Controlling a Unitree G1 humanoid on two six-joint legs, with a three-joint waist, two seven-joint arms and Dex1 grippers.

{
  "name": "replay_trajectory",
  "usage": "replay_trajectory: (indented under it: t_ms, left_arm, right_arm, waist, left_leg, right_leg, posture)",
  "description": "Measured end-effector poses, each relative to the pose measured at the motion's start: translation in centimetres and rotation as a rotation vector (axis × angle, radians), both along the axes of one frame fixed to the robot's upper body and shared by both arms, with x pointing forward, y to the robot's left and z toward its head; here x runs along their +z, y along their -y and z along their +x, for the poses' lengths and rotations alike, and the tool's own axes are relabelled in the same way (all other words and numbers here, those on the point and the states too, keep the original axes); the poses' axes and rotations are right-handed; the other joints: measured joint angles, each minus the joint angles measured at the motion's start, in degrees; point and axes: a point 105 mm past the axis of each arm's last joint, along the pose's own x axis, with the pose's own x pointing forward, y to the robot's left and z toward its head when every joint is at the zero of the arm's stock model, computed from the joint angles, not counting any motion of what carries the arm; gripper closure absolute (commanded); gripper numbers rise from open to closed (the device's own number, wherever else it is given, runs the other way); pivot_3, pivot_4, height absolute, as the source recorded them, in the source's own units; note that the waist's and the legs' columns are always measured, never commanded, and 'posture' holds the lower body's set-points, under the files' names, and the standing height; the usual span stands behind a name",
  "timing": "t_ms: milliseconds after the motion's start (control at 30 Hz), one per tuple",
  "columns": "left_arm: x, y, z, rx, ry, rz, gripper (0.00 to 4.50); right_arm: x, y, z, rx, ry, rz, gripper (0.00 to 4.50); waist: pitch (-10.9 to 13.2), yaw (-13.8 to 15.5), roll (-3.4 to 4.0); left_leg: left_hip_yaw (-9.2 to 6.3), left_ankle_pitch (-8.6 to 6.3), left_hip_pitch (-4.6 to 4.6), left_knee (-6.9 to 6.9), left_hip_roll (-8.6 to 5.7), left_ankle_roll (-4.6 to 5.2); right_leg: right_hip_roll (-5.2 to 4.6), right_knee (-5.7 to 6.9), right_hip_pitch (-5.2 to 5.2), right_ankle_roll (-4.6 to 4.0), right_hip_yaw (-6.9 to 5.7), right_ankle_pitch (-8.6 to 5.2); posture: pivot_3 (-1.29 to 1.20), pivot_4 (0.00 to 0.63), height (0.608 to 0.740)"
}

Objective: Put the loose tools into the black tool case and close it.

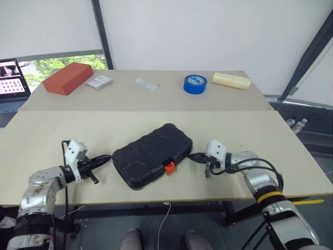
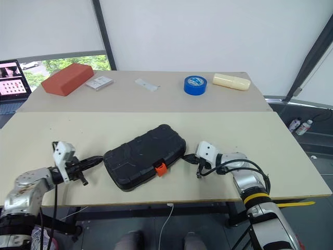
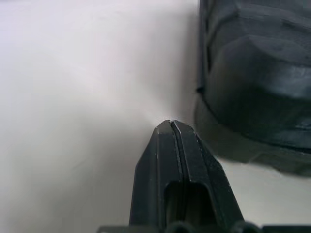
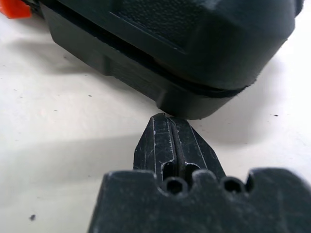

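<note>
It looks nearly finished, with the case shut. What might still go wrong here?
The right gripper is shut, its tip at a corner of the black tool case. A push there could slide the case toward the table's near edge, where it already lies close. The left gripper, also shut, sits just beside the opposite end, so it may not stop a slide. Whether the orange latch has fully caught can't be told; the lid might reopen.

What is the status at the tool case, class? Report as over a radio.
Both end effectors shut, empty: left, right, one at each end of the case. Black tool case closed, orange latch toward the table's near edge. Nothing in the way.
</note>
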Motion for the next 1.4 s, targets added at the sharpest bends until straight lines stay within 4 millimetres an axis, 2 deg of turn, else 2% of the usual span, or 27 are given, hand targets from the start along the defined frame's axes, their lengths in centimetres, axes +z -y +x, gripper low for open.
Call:
replay_trajectory:
  t_ms: [67, 133, 167, 233, 333, 433, 467, 600, 900, 1400]
  left_arm:
    - [2.6, 0.7, -0.4, -0.061, 0.052, -0.027, 4.45]
    - [4.7, 2.6, -0.5, -0.15, 0.097, -0.041, 4.45]
    - [5.1, 3.4, -0.5, -0.18, 0.101, -0.041, 4.45]
    - [5.6, 6.4, 0.1, -0.271, 0.108, -0.045, 4.45]
    - [5.1, 10.9, 1.0, -0.374, 0.093, -0.021, 4.45]
    - [3.5, 13.1, 1.9, -0.397, 0.066, 0.053, 4.45]
    - [2.4, 13.6, 2.3, -0.392, 0.043, 0.097, 4.45]
    - [1.3, 14.6, 2.7, -0.405, 0.052, 0.206, 4.45]
    - [0.2, 14.8, 2.4, -0.381, 0.031, 0.212, 4.45]
    - [-0.2, 14.7, 2.1, -0.366, 0.02, 0.215, 4.45]
  right_arm:
    - [0.2, 0.3, -0.6, 0.018, -0.007, 0.034, 4.5]
    - [0.1, 0.3, -1.5, 0.051, -0.021, 0.048, 4.5]
    - [0.0, 0.3, -1.8, 0.058, -0.029, 0.047, 4.5]
    - [-0.5, 0.8, -2.6, 0.053, -0.069, 0.049, 4.5]
    - [-0.8, 0.3, -3.7, 0.058, -0.105, 0.054, 4.5]
    - [-1.0, -0.5, -4.7, 0.07, -0.127, 0.057, 4.5]
    - [-1.0, -1.1, -5.1, 0.08, -0.136, 0.059, 4.5]
    - [-1.1, -3.2, -6.1, 0.113, -0.161, 0.076, 4.5]
    - [-1.0, -5.7, -5.5, 0.1, -0.156, 0.088, 4.5]
    - [-1.2, -7.0, -4.8, 0.094, -0.177, 0.127, 4.5]
  waist:
    - [0.0, 0.2, -0.01]
    - [0.0, 0.5, -0.01]
    - [0.0, 0.5, -0.01]
    - [0.0, 1.0, -0.01]
    - [0.0, 1.2, -0.01]
    - [0.0, 0.5, -0.01]
    - [0.0, 0.3, -0.01]
    - [-0.1, 0.0, 0.22]
    - [-0.8, 0.0, 0.69]
    - [-0.9, -0.3, 0.76]
  left_leg:
    - [0.02, -0.01, 0.01, 0.01, -0.02, -0.01]
    - [0.02, -0.01, 0.01, 0.03, -0.04, -0.01]
    - [0.02, -0.01, 0.01, 0.03, -0.04, -0.01]
    - [0.03, 0.0, 0.01, 0.07, -0.06, -0.01]
    - [0.02, 0.0, -0.03, 0.15, -0.07, 0.0]
    - [0.0, 0.0, 0.06, 0.08, -0.07, 0.01]
    - [-0.01, 0.0, 0.06, 0.04, -0.06, 0.01]
    - [-0.01, -0.01, 0.17, 0.04, -0.08, 0.01]
    - [-0.01, -0.01, 0.37, 0.05, -0.1, 0.0]
    - [-0.01, -0.14, 0.83, -0.09, -0.1, -0.17]
  right_leg:
    - [-0.06, -0.03, 0.04, -0.01, -0.02, -0.01]
    - [-0.06, -0.06, 0.08, 0.02, -0.02, -0.03]
    - [-0.06, -0.06, 0.09, 0.03, -0.02, -0.03]
    - [-0.04, -0.04, 0.11, 0.05, 0.0, -0.04]
    - [0.01, -0.03, 0.09, 0.11, 0.1, -0.04]
    - [0.1, 0.0, 0.07, 0.1, 0.2, -0.05]
    - [0.13, 0.0, 0.05, 0.13, 0.24, -0.08]
    - [0.13, 0.0, 0.16, 0.32, 0.29, -0.22]
    - [0.12, -0.02, 0.34, 0.33, 0.31, -0.27]
    - [0.12, -0.11, 0.76, 0.07, 0.32, -0.45]
  posture:
    - [0.0, 0.15, 0.74]
    - [0.0, 0.15, 0.74]
    - [0.0, 0.15, 0.74]
    - [0.0, 0.15, 0.74]
    - [0.0, 0.15, 0.74]
    - [0.0, 0.15, 0.74]
    - [0.0, 0.15, 0.74]
    - [0.0, 0.15, 0.74]
    - [0.0, 0.15, 0.74]
    - [0.0, 0.15, 0.74]
